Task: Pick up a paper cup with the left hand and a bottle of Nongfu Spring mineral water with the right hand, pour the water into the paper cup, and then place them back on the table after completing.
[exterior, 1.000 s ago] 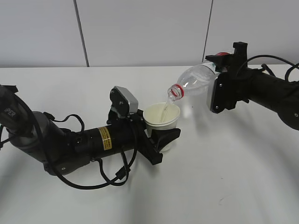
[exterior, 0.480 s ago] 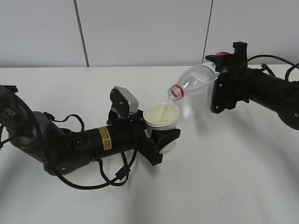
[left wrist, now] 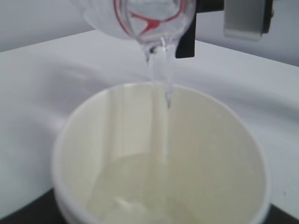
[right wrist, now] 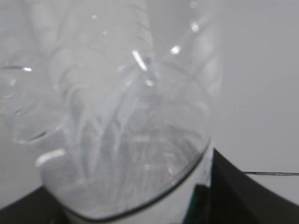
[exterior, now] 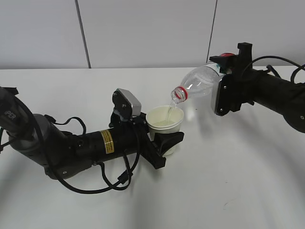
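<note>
My left hand (exterior: 164, 143), the black arm with the yellow label, is shut on a white paper cup (exterior: 165, 124) and holds it upright just above the white table (exterior: 228, 181). My right hand (exterior: 224, 71) is shut on a clear water bottle (exterior: 198, 82) with a red neck ring, tilted mouth-down to the left over the cup. A thin stream of water (exterior: 169, 110) falls from the bottle mouth into the cup. In the left wrist view the cup (left wrist: 224, 154) fills the frame with water (left wrist: 140, 191) pooled at its bottom and the bottle mouth (left wrist: 149, 18) above. The right wrist view shows the bottle body (right wrist: 117, 130) close up.
A grey panelled wall (exterior: 143, 33) runs behind the table's far edge. The left arm's black cables (exterior: 112, 181) loop over the table in front of the arm. The right arm's body (exterior: 281, 98) stretches off the right edge.
Both arms hold still. The stream keeps running and the water level in the cup looks slightly higher.
</note>
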Available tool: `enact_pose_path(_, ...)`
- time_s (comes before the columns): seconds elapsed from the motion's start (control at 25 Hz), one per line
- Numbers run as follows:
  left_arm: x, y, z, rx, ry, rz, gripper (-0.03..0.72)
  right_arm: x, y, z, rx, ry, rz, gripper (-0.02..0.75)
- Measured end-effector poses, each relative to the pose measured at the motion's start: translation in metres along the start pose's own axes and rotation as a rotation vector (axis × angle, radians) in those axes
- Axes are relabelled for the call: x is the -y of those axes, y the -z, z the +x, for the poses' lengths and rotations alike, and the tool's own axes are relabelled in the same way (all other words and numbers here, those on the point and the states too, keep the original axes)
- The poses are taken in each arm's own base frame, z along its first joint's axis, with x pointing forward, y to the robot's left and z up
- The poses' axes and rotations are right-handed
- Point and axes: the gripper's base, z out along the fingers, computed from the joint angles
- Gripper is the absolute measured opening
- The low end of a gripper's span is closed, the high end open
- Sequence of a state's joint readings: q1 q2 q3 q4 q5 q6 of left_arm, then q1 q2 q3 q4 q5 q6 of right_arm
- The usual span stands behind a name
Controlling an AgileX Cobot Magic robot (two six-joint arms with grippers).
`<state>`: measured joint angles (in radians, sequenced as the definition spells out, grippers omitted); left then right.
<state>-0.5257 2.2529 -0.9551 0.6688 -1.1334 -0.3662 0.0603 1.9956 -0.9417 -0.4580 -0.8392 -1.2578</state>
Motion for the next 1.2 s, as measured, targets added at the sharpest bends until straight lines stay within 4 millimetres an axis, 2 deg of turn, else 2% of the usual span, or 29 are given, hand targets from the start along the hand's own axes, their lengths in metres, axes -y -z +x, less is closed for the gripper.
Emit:
enact_pose_path(0.64,-0.0002,0.0,0.0004,-0.005,0.0,-0.002,0.404,0.0005,-0.0003,0.0001,0.0,-0.011,0.002,0.412)
enact_pose_path(1.2,-0.0007,0.0,0.0002,-0.002,0.003,-0.008,0.404,0.0003,0.0,0.0004,-0.005,-0.146,-0.008,0.412)
